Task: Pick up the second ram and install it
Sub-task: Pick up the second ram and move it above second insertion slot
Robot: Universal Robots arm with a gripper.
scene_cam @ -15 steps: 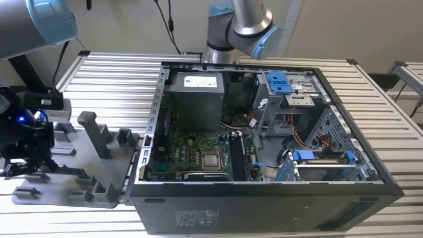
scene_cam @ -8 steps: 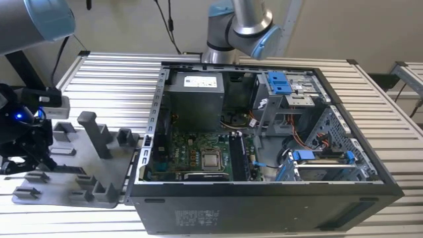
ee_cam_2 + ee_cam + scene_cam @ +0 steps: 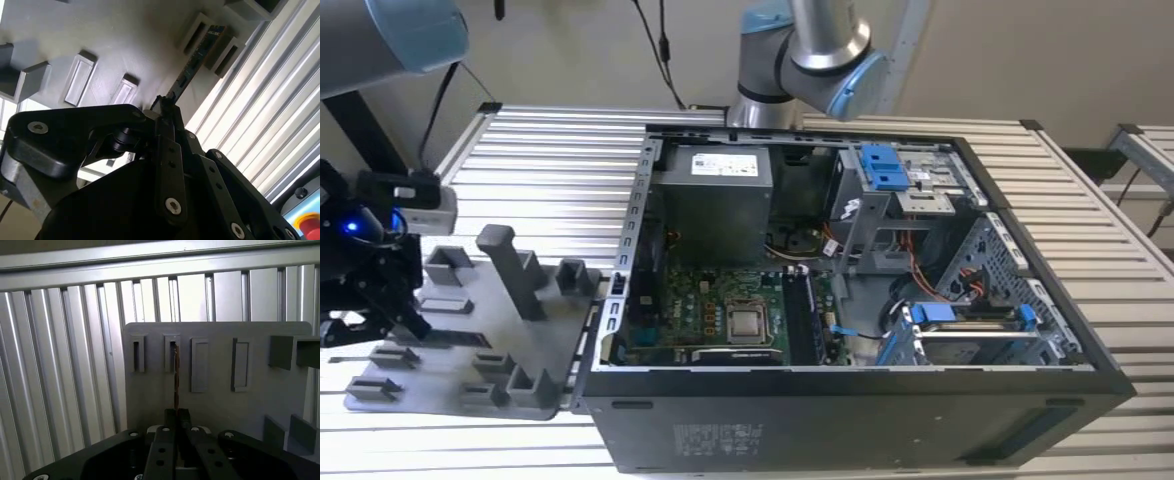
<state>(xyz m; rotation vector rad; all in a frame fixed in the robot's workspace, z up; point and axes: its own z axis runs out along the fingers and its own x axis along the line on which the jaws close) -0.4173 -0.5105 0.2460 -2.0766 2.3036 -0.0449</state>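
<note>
Black two-finger gripper (image 3: 176, 415) pinched onto thin dark ram stick (image 3: 176, 372), stick edgewise above slotted grey plastic holder plate (image 3: 220, 405). Pick step, apparently; it is already free of slots.

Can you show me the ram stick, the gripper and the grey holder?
second ram (image 3: 195, 59), second wrist view, middle of its dark flat side.
gripper (image 3: 177, 414), first wrist view, between its fingertips.
grey holder (image 3: 220, 405), first wrist view, bare flat face.
</note>
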